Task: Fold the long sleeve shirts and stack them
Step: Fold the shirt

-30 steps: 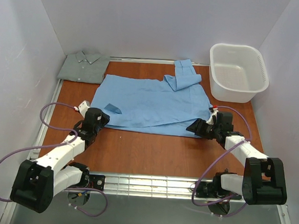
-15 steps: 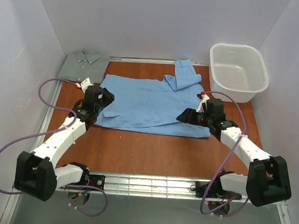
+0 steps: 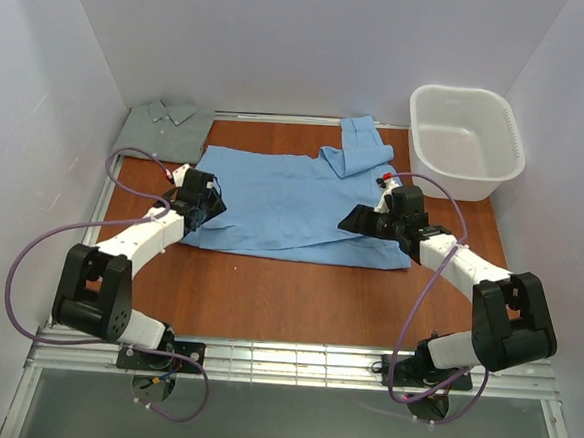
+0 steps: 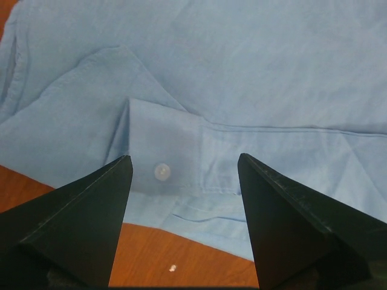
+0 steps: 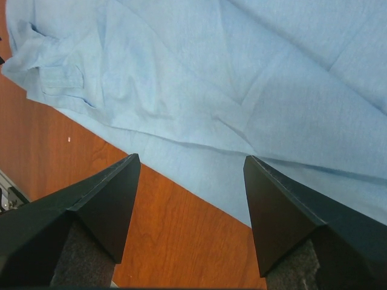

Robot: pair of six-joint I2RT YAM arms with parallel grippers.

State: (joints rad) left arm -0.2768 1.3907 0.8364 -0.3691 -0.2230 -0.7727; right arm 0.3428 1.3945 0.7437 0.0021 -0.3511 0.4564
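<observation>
The left arm [image 3: 146, 234] and right arm [image 3: 454, 262] stretch forward, angled inward. The left gripper [image 4: 184, 158] has its jaws wide apart. The right gripper [image 5: 191, 157] is spread just as wide.

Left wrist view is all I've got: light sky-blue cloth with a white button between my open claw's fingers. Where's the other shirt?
Observer: The folded grey-green collared shirt lies at the brown table's far left corner.
Operator: And the right claw?
Observer: The right claw is open over the near right hem of the light sky-blue button-up shirt, gripping nothing.
Operator: Anything else out there?
Observer: A white plastic basket stands at the far right corner.
</observation>
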